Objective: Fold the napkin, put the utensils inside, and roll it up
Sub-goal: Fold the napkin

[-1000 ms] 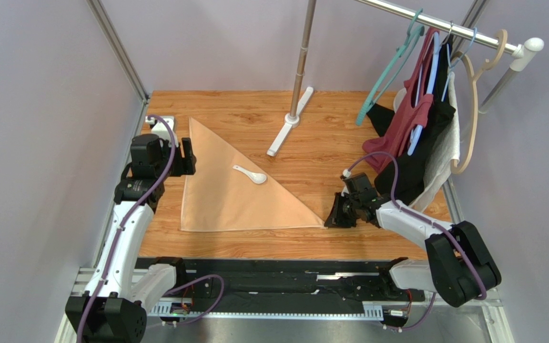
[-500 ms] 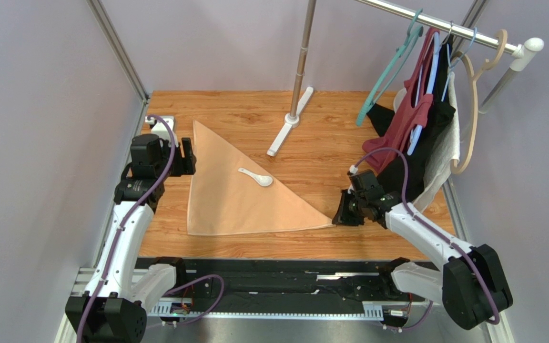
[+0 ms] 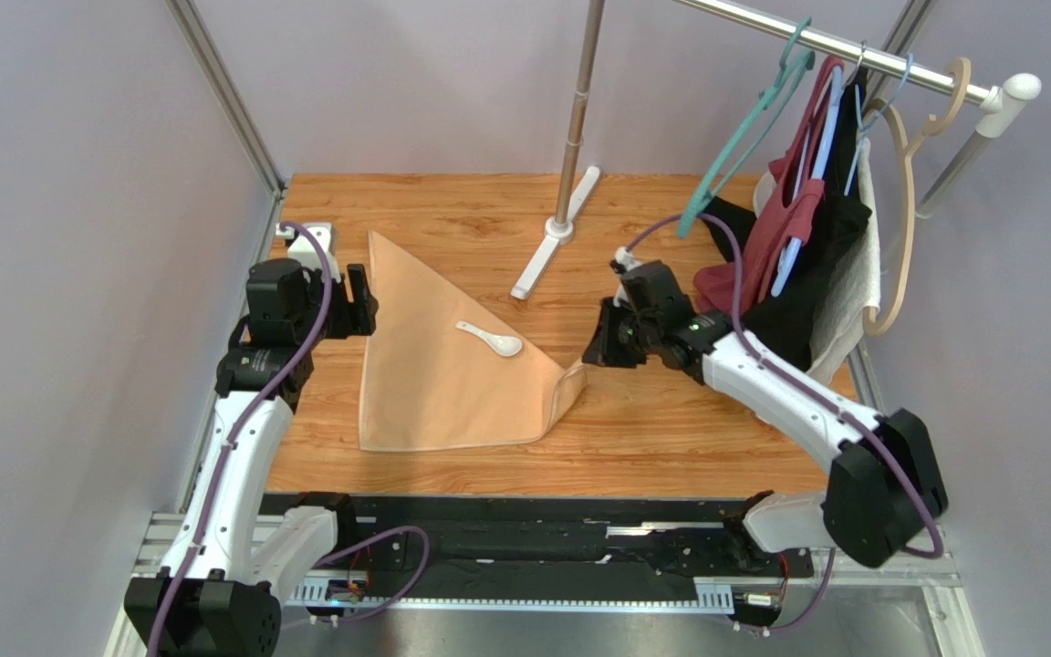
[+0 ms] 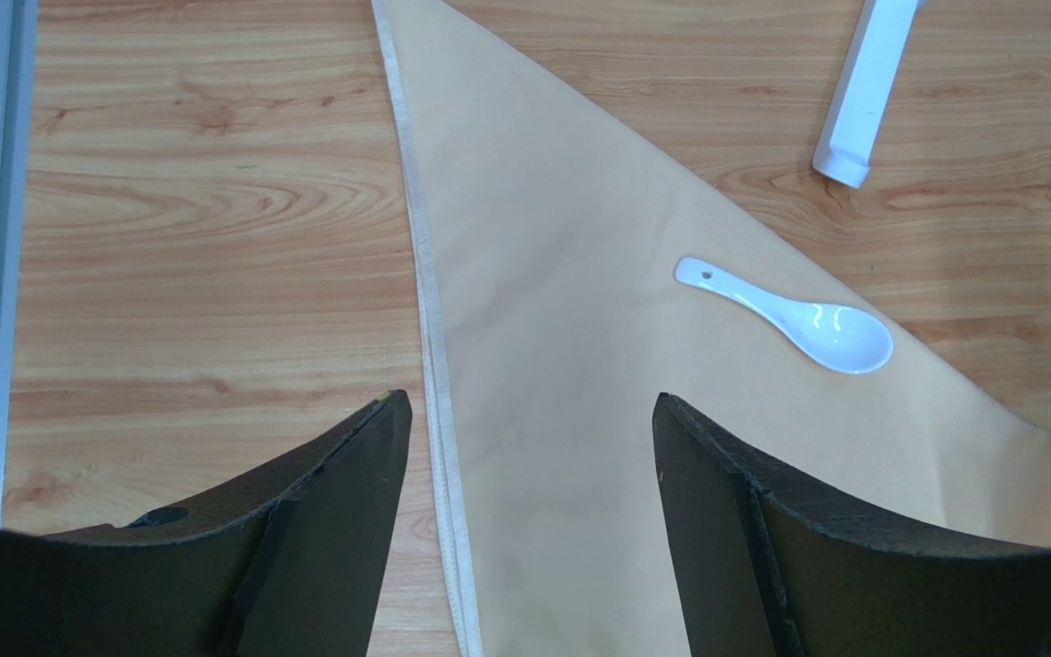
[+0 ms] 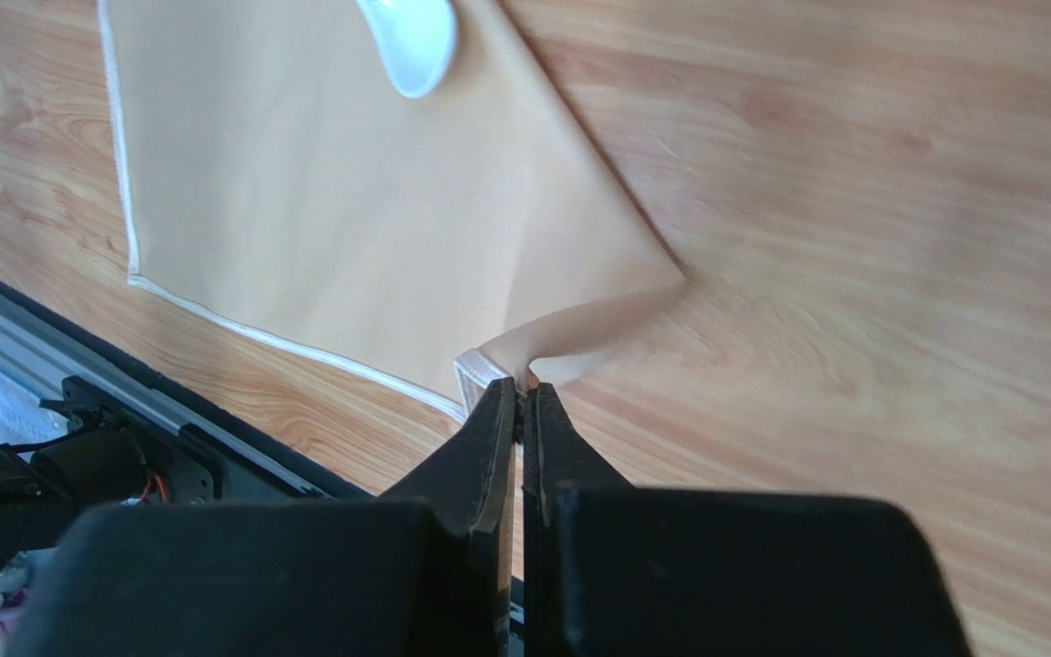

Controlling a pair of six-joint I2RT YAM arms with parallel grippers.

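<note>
The right wrist view shows right hand (image 5: 522,392) pinching the napkin (image 5: 284,205) corner; left hand (image 4: 531,414) gapes wide.

No text, label, brand, number or sign can be read anywhere: not on the napkin (image 3: 442,390), the spoon (image 3: 490,338) lying on it, the wooden table (image 3: 668,424), or the clothes (image 3: 798,260) hanging right of the napkin.

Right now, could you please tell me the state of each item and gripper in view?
napkin: folded into a triangle, lying flat except its right corner, which is lifted.
spoon: lying loose on the napkin, not gripped.
left gripper: open and empty, over the napkin's left edge.
right gripper: shut on the napkin's lifted corner.
garments: hanging at the far right.
</note>
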